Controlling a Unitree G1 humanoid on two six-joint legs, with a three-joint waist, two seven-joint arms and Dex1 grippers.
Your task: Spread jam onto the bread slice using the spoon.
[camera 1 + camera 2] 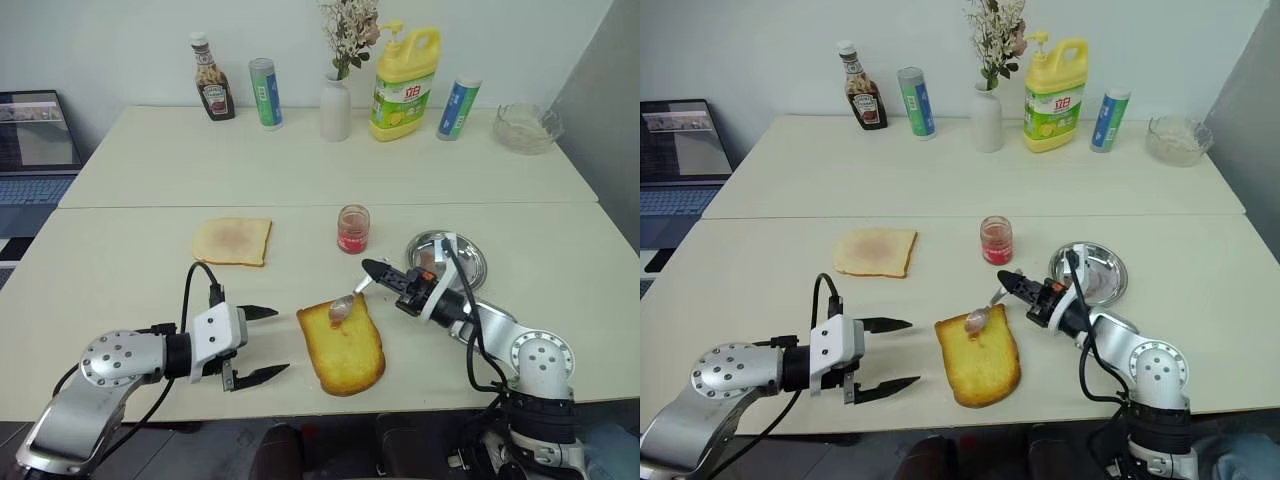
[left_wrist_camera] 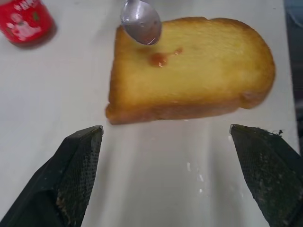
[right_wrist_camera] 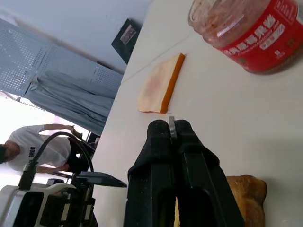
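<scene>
Left eye view: right gripper (image 1: pixel 374 270) pinches the spoon (image 1: pixel 345 303) handle, bowl over the bread slice (image 1: pixel 343 347) near the tabletop's front edge, one small jam (image 2: pixel 158 59) dab down, spreading mostly left; left gripper (image 1: pixel 262 343) spread wide, empty, beside it.

Left arm reaches in low from the near left, wrist angled toward the bread slice (image 1: pixel 342 345). Left gripper (image 1: pixel 262 343) sits just left of the slice, not touching it, its two black fingers (image 2: pixel 78 170) spread wide and empty. Right arm comes in from the near right, forearm about level, pointing left toward the slice. Right gripper (image 1: pixel 368 268) sits at the slice's far right corner, fingers (image 3: pixel 163 156) pinched tight on the spoon (image 1: pixel 347 301) handle, bowl over the slice's far end.
</scene>
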